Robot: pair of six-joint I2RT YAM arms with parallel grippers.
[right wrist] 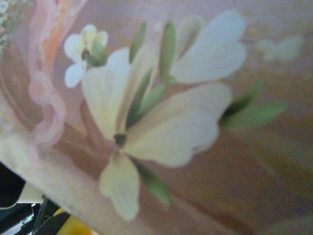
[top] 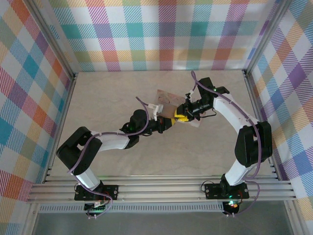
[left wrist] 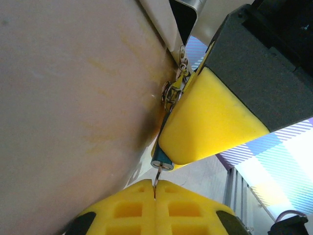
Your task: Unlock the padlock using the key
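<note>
By the box (top: 166, 99), the left gripper (left wrist: 155, 189) pinches the key (left wrist: 157, 175) tight against the padlock (left wrist: 160, 157); it should turn gently and stay straight.

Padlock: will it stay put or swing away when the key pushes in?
Probably swings if freed: the padlock hangs on a small ring. The right gripper seems to pinch it, so it should hold. Its small smooth body may slip.

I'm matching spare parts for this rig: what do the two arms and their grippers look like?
Both the left arm and right arm have white links with black joint housings; a lilac cable loops along each. The left gripper and right gripper are black-bodied with chunky yellow jaws.
</note>
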